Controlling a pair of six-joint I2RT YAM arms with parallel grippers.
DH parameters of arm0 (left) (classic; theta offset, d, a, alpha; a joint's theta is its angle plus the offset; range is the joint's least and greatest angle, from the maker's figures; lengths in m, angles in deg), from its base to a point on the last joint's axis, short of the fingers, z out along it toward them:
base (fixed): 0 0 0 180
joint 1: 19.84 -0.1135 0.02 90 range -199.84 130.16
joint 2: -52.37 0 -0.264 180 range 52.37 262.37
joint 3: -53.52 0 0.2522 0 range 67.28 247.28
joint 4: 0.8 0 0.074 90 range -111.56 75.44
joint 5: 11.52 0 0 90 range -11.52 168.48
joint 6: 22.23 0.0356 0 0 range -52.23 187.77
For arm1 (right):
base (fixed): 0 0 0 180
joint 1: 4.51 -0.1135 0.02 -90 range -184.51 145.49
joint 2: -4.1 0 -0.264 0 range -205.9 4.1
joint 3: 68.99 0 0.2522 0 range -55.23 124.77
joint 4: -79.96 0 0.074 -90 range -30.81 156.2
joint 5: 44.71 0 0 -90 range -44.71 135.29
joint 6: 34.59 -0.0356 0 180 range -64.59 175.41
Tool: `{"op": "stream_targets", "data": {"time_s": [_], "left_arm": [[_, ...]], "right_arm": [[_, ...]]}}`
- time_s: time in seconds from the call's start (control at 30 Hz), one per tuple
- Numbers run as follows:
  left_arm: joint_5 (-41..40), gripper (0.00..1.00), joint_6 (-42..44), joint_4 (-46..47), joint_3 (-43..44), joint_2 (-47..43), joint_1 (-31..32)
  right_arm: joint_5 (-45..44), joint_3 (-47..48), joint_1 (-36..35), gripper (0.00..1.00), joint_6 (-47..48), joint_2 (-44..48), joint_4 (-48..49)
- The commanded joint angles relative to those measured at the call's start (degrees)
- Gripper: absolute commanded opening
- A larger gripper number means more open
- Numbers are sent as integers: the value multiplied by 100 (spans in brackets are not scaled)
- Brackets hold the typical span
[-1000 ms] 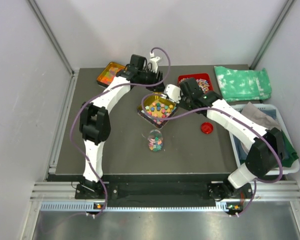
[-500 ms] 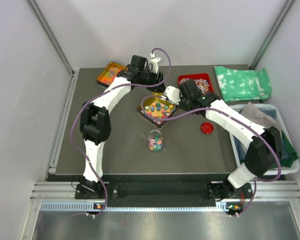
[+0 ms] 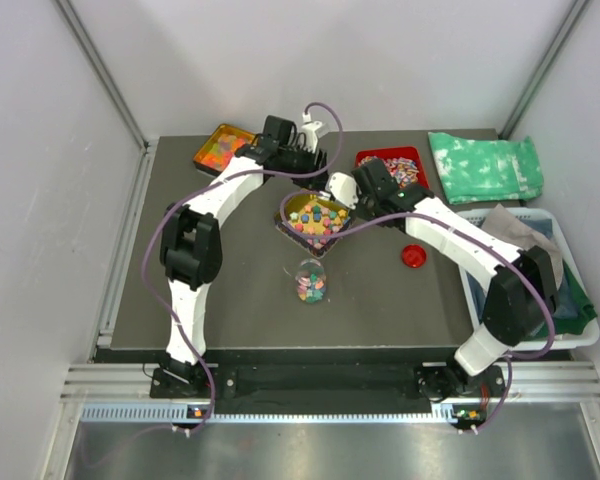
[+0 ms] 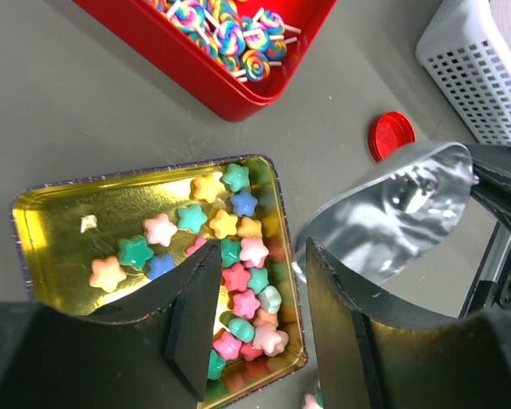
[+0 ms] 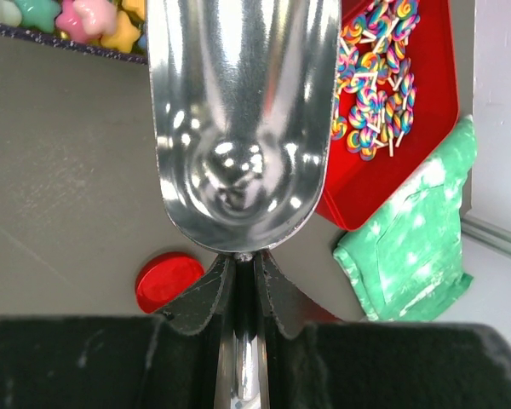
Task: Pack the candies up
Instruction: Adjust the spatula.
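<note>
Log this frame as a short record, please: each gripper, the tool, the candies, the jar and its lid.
left gripper: open, holding nothing, above the gold tray
right gripper: shut on the handle of the metal scoop
scoop load: empty, bowl beside the tray's edge
candies: star-shaped, mixed colours, gathered at one end of the tray
jar: open, some candies inside, nearer the arm bases than the tray
red lid: flat on the table, apart from the jar

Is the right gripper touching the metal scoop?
Touching. The right wrist view shows the right gripper shut on the handle of the metal scoop.
</note>
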Motion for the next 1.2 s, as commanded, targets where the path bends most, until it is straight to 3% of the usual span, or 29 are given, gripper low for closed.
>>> {"op": "stream_targets", "data": {"time_s": [0.0, 0.4, 0.7, 0.93, 1.17], "left_arm": [[84, 49, 109, 167, -64, -305, 115], [-356, 48, 241, 17, -38, -51, 203], [-514, 48, 250, 70, -81, -164, 229], [-637, 49, 127, 79, 103, -261, -192], [-1217, 49, 689, -53, -72, -235, -413]], "right_arm": [[-23, 597, -18, 0, -66, -120, 274], [645, 1055, -202, 0, -74, 565, -43], [391, 897, -272, 0, -57, 566, 89], [22, 431, -273, 0, 162, 697, 80], [-172, 308, -281, 0, 470, 899, 19]]}}
